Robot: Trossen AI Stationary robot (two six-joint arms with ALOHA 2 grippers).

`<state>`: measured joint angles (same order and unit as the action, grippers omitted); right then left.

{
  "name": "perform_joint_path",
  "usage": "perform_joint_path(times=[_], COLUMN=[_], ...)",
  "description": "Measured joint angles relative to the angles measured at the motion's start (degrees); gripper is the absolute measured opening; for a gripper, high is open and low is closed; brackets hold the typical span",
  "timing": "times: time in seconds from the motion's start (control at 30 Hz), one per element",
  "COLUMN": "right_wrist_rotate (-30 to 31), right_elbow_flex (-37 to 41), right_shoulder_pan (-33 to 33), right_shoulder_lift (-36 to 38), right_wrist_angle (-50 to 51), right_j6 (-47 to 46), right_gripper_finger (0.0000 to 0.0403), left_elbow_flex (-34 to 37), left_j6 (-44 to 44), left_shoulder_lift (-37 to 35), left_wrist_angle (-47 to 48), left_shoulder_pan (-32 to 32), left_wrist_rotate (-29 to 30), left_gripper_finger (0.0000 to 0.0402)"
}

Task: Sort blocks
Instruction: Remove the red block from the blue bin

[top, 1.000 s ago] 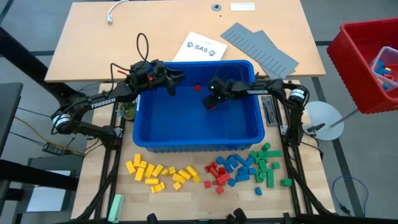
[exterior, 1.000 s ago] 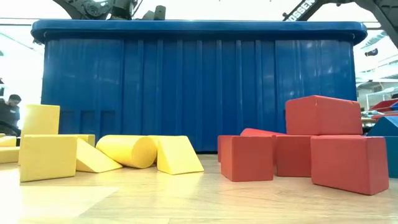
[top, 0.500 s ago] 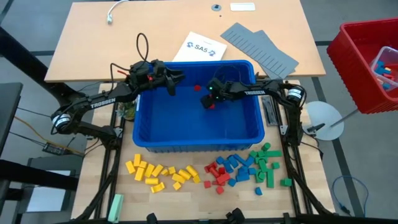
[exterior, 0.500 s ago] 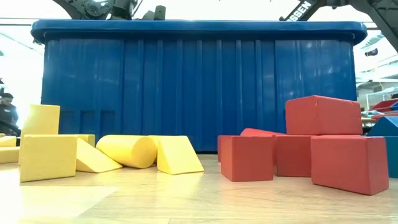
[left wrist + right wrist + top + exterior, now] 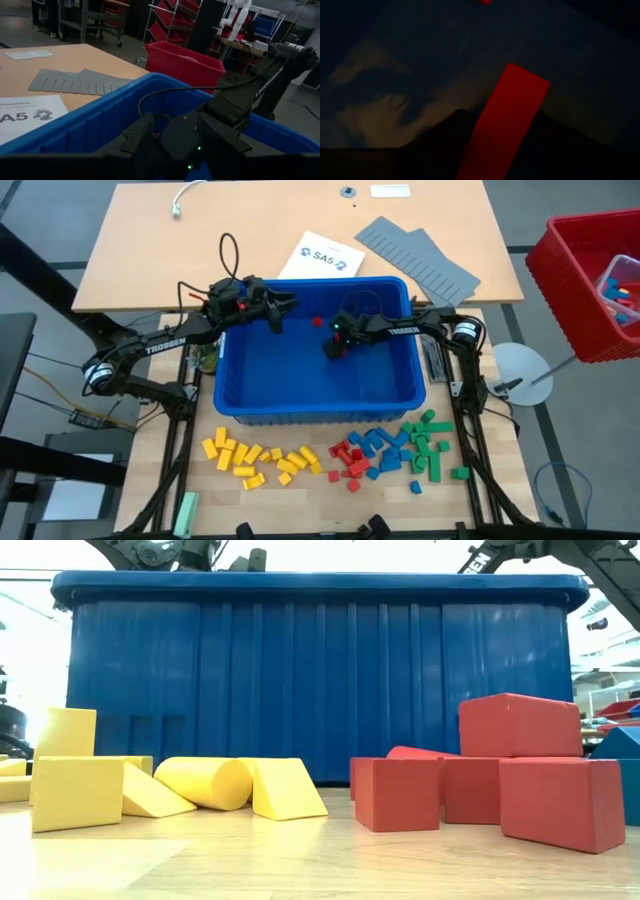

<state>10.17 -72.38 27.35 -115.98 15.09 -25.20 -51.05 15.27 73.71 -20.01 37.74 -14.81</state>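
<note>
right gripper closing on red block (inside blue bin).

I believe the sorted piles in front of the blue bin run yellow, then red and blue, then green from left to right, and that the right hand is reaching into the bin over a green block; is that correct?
Nearly: the block under the right hand is red, not green, as the right wrist view shows. The piles before the blue bin do run yellow, red and blue, then green.

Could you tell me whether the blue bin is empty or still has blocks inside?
Not empty: one red block lies on the blue bin floor, and another red block sits between the right end effector's fingers.
</note>
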Motion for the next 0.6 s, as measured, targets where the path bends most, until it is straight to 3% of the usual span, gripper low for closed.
perform_joint_path(times=[0.23,0.43,0.6], right_wrist_rotate=[-1.7,-6.3,-13.8], right_elbow_flex=[0.3,0.3,0.2], right_shoulder_pan=[0.0,-0.3,-2.3], right_shoulder_lift=[1.9,9.7,20.7], right_wrist_angle=[0.6,0.6,0.6], right_j6=[6.3,9.8,13.3], right_gripper_finger=[0.0105,0.0105,0.0105], left_elbow_flex=[0.0,0.0,0.0], left_j6=[0.0,0.0,0.0], left_shoulder_lift=[0.0,0.0,0.0], left_wrist_angle=[-0.1,-0.2,-0.2], left_shoulder_pan=[0.0,0.0,0.0], left_wrist_rotate=[0.0,0.0,0.0], left_gripper_finger=[0.0163,0.0163,0.0163])
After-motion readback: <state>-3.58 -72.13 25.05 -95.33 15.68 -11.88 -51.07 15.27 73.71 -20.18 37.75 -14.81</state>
